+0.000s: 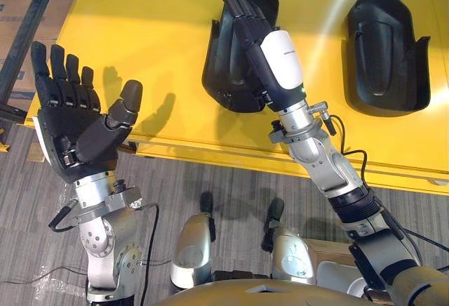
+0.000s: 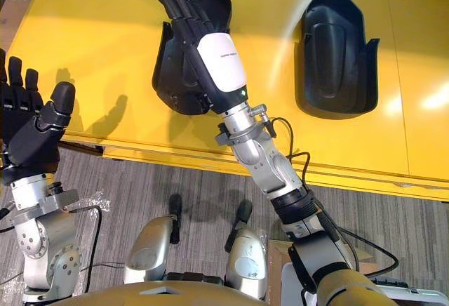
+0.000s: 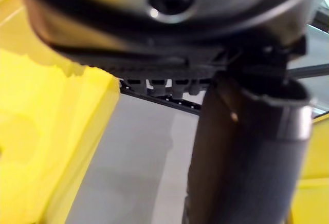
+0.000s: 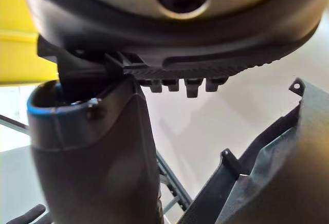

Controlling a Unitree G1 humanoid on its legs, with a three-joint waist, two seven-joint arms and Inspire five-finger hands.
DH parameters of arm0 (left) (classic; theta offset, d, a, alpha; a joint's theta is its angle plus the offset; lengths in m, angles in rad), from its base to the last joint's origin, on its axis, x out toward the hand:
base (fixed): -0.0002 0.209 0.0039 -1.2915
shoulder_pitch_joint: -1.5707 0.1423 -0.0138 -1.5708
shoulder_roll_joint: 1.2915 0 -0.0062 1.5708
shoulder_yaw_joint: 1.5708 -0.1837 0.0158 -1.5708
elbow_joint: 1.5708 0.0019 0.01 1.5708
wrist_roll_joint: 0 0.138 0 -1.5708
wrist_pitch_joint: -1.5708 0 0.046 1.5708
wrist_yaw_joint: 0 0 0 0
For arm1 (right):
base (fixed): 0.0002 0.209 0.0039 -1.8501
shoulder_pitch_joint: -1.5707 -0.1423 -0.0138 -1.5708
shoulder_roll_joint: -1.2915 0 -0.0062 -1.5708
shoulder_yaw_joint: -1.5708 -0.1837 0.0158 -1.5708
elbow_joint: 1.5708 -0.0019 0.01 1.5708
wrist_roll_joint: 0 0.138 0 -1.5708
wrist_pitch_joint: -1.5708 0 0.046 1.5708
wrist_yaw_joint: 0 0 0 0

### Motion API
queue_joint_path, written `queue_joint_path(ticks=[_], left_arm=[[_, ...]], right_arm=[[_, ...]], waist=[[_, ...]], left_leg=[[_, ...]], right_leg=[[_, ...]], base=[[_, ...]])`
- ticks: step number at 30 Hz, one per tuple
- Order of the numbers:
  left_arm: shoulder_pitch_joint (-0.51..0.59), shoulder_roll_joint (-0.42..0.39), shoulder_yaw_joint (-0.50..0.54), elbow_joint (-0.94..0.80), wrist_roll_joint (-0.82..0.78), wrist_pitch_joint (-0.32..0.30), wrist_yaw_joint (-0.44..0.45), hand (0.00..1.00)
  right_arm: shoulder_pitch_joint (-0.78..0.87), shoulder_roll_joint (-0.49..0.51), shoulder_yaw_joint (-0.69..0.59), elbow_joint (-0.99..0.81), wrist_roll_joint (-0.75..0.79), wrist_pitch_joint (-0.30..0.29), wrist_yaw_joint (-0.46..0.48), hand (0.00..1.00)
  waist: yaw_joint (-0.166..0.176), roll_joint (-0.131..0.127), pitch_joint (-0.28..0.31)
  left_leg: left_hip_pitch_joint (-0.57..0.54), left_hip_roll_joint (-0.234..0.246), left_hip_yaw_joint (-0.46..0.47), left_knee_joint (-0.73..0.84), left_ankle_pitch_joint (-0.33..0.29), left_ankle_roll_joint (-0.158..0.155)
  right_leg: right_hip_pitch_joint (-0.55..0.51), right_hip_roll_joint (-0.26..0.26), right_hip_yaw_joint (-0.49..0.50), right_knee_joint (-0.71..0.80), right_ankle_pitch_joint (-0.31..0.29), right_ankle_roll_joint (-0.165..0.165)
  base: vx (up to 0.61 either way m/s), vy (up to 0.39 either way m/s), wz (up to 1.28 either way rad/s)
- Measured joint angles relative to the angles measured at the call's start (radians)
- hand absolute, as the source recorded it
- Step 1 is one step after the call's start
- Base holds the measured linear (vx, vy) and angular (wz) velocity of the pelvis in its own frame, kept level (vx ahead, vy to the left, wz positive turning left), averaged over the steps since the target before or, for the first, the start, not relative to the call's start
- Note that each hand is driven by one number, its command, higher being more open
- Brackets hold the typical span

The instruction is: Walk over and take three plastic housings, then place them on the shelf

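I see two black plastic housings lying on the yellow tabletop, well apart from each other, each with its hollow side up. My right hand reaches in over the left housing, with its fingers straight and held close together, pointing away from me along the length of the part. The white cover on the back of the hand faces up toward the head camera. I cannot tell from above whether the fingers actually touch the plastic or only hang over it. They are not curled round anything. In the right wrist view the dark rim of that housing shows just beside the hand, past the thumb. The right housing lies untouched farther along the tabletop on my right side. My left hand is raised at the left front corner of the tabletop, palm turned toward the camera, fingers spread and upright, thumb out to the side, holding nothing. Grey carpeted floor shows below the tabletop's near edge.
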Motion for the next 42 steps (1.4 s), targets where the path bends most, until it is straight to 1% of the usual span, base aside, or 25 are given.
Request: queue_joint_path(ticks=[3,5,7,8,10,11,13,14,17,20,21,23,24,26,28,30,31,32,34,36,37,38,39,40,42], left_arm=[[0.006,0.000,-0.008,0.000,-0.001,0.001,-0.041,1.00],[0.012,0.000,-0.008,0.000,-0.003,0.001,-0.069,1.00],[0.016,0.000,-0.008,0.000,-0.007,0.001,-0.097,1.00],[0.023,0.000,-0.011,0.000,-0.008,0.007,-0.115,1.00],[0.041,0.000,-0.011,0.000,-0.016,0.007,-0.142,1.00],[0.056,0.000,-0.014,0.000,-0.021,0.008,-0.171,1.00],[0.057,-0.001,-0.017,-0.001,-0.042,0.008,-0.202,1.00],[0.057,-0.004,-0.019,-0.015,-0.055,0.008,-0.247,1.00],[0.062,-0.010,-0.032,-0.057,-0.075,0.008,-0.306,1.00],[0.068,-0.012,-0.041,-0.103,-0.083,0.008,-0.368,1.00],[0.068,-0.013,-0.058,-0.109,-0.086,0.007,-0.395,1.00],[0.069,-0.014,-0.076,-0.113,-0.091,0.006,-0.402,1.00],[0.069,-0.014,-0.082,-0.111,-0.092,0.006,-0.399,1.00],[0.069,-0.013,-0.089,-0.110,-0.092,0.006,-0.377,1.00],[0.061,-0.012,-0.090,-0.080,-0.090,-0.011,-0.330,1.00],[0.030,-0.012,-0.091,-0.038,-0.082,-0.018,-0.285,1.00],[0.016,-0.011,-0.091,-0.025,-0.078,-0.018,-0.266,1.00],[-0.013,-0.010,-0.096,-0.001,-0.073,-0.018,-0.227,1.00],[-0.035,-0.009,-0.097,0.009,-0.067,-0.018,-0.179,1.00],[-0.035,-0.006,-0.084,0.007,-0.034,-0.019,-0.119,1.00],[-0.034,-0.006,-0.083,0.007,-0.034,-0.018,-0.107,1.00],[-0.028,-0.006,-0.082,0.007,-0.032,-0.018,-0.088,1.00],[-0.025,-0.007,-0.080,0.006,-0.024,-0.016,-0.079,1.00],[-0.013,-0.007,-0.070,0.005,0.006,-0.016,-0.074,1.00],[0.021,-0.007,-0.065,-0.012,0.007,-0.016,-0.077,1.00]], right_arm=[[0.040,0.000,-0.027,-0.027,0.033,-0.042,0.016,1.00],[0.106,0.001,-0.053,-0.097,0.073,-0.074,0.028,1.00],[0.186,0.004,-0.086,-0.183,0.125,-0.123,0.032,1.00],[0.237,0.009,-0.111,-0.220,0.164,-0.148,0.039,1.00],[0.293,0.025,-0.143,-0.251,0.229,-0.165,0.058,1.00],[0.365,0.064,-0.194,-0.282,0.329,-0.169,0.086,1.00],[0.410,0.092,-0.230,-0.301,0.427,-0.171,0.115,1.00],[0.474,0.124,-0.285,-0.339,0.558,-0.171,0.160,1.00],[0.531,0.146,-0.351,-0.389,0.682,-0.165,0.199,1.00],[0.608,0.184,-0.416,-0.425,0.712,-0.141,0.191,1.00],[0.668,0.203,-0.460,-0.438,0.716,-0.121,0.177,1.00],[0.715,0.219,-0.505,-0.438,0.731,-0.099,0.166,1.00],[0.765,0.234,-0.548,-0.438,0.766,-0.079,0.159,1.00],[0.823,0.253,-0.595,-0.438,0.798,-0.070,0.158,1.00],[0.898,0.259,-0.677,-0.437,0.847,-0.056,0.171,1.00],[0.926,0.259,-0.712,-0.433,0.882,-0.056,0.179,1.00],[0.931,0.259,-0.720,-0.432,0.882,-0.057,0.179,1.00],[0.939,0.258,-0.720,-0.431,0.882,-0.058,0.181,1.00],[0.935,0.256,-0.701,-0.431,0.882,-0.059,0.191,1.00],[0.902,0.227,-0.640,-0.419,0.876,-0.061,0.225,1.00],[0.885,0.216,-0.622,-0.408,0.875,-0.062,0.230,1.00],[0.849,0.194,-0.588,-0.378,0.874,-0.062,0.238,1.00],[0.830,0.184,-0.567,-0.368,0.874,-0.062,0.240,1.00],[0.813,0.177,-0.539,-0.359,0.874,-0.061,0.241,1.00],[0.812,0.176,-0.508,-0.359,0.874,-0.061,0.246,1.00]], waist=[[0.003,0.000,0.000],[0.003,0.000,-0.002],[0.000,-0.001,-0.008],[-0.004,-0.002,-0.034],[-0.010,-0.005,-0.072],[-0.024,-0.009,-0.125],[-0.024,-0.012,-0.156],[-0.032,-0.016,-0.193],[-0.054,-0.018,-0.207],[-0.082,-0.025,-0.231],[-0.094,-0.024,-0.253],[-0.117,-0.023,-0.260],[-0.141,-0.022,-0.262],[-0.167,-0.019,-0.265],[-0.222,-0.007,-0.270],[-0.250,0.001,-0.272],[-0.256,0.001,-0.272],[-0.269,0.003,-0.271],[-0.266,0.003,-0.271],[-0.227,0.014,-0.264],[-0.217,0.020,-0.261],[-0.204,0.032,-0.257],[-0.189,0.042,-0.252],[-0.178,0.051,-0.245],[-0.173,0.058,-0.241]], left_leg=[[0.031,0.000,0.005,-0.014,-0.001,-0.002],[0.048,0.000,0.012,-0.026,-0.004,-0.001],[0.073,0.001,0.030,-0.040,-0.004,0.000],[0.077,0.001,0.034,-0.049,-0.002,0.002],[0.096,0.001,0.045,-0.066,0.002,0.006],[0.130,-0.001,0.055,-0.088,0.003,0.005],[0.155,0.000,0.070,-0.104,0.002,0.003],[0.180,0.002,0.086,-0.123,0.000,-0.001],[0.216,0.006,0.122,-0.143,-0.003,-0.005],[0.250,0.016,0.187,-0.161,-0.012,-0.013],[0.267,0.023,0.232,-0.167,-0.016,-0.017],[0.287,0.031,0.284,-0.167,-0.024,-0.023],[0.306,0.040,0.345,-0.162,-0.038,-0.030],[0.315,0.052,0.401,-0.147,-0.057,-0.038],[0.330,0.064,0.479,-0.125,-0.082,-0.046],[0.331,0.072,0.518,-0.107,-0.097,-0.048],[0.330,0.073,0.528,-0.100,-0.101,-0.048],[0.327,0.073,0.540,-0.093,-0.105,-0.045],[0.310,0.069,0.512,-0.058,-0.123,-0.023],[0.272,0.067,0.340,0.015,-0.177,0.028],[0.267,0.067,0.303,0.033,-0.196,0.038],[0.257,0.064,0.231,0.068,-0.233,0.050],[0.254,0.056,0.178,0.085,-0.263,0.061],[0.250,0.048,0.151,0.101,-0.293,0.067],[0.243,0.028,0.127,0.112,-0.306,0.060]], right_leg=[[0.026,0.000,-0.001,-0.004,-0.001,-0.001],[0.042,0.000,-0.002,-0.012,-0.002,0.000],[0.059,0.000,-0.001,-0.022,-0.001,0.001],[0.059,0.000,-0.001,-0.025,-0.001,0.001],[0.065,0.000,0.001,-0.030,-0.001,0.001],[0.096,0.004,0.004,-0.059,0.003,0.005],[0.111,0.008,0.014,-0.074,0.004,0.007],[0.127,0.013,0.028,-0.093,0.006,0.010],[0.133,0.016,0.062,-0.095,0.006,0.011],[0.120,0.033,0.127,-0.105,0.012,0.017],[0.103,0.046,0.173,-0.106,0.017,0.017],[0.088,0.059,0.226,-0.106,0.023,0.015],[0.070,0.075,0.284,-0.109,0.034,0.014],[0.054,0.092,0.336,-0.116,0.044,0.014],[0.033,0.110,0.410,-0.128,0.062,0.013],[0.012,0.125,0.452,-0.128,0.071,0.012],[0.004,0.134,0.466,-0.129,0.074,0.013],[-0.004,0.138,0.482,-0.135,0.082,0.011],[-0.019,0.150,0.518,-0.146,0.100,0.008],[-0.042,0.175,0.588,-0.147,0.109,0.001],[-0.042,0.183,0.604,-0.147,0.107,0.001],[-0.042,0.196,0.616,-0.148,0.107,-0.001],[-0.041,0.204,0.625,-0.148,0.106,-0.003],[-0.042,0.206,0.629,-0.148,0.107,-0.003],[-0.044,0.198,0.629,-0.147,0.108,-0.005]], base=[[0.00,-0.001,-0.01],[0.02,-0.001,-0.03],[0.04,0.001,-0.10],[0.06,0.008,-0.11],[0.10,0.006,-0.14],[0.12,0.003,-0.18],[0.11,-0.001,-0.25],[0.09,-0.005,-0.28],[0.03,0.006,-0.39],[0.00,0.005,-0.71],[0.03,-0.003,-0.76],[0.04,0.002,-1.03],[0.02,0.004,-1.30],[0.01,-0.007,-1.07],[0.00,-0.011,-0.98],[-0.03,-0.018,-0.76],[-0.06,-0.047,-0.65],[-0.09,-0.047,-0.51],[-0.10,-0.046,-0.55],[-0.13,-0.047,-0.85],[-0.16,0.001,-0.88],[-0.12,0.030,-0.70],[-0.19,0.070,-0.77],[-0.14,0.071,-0.51],[-0.13,0.091,-0.26]])
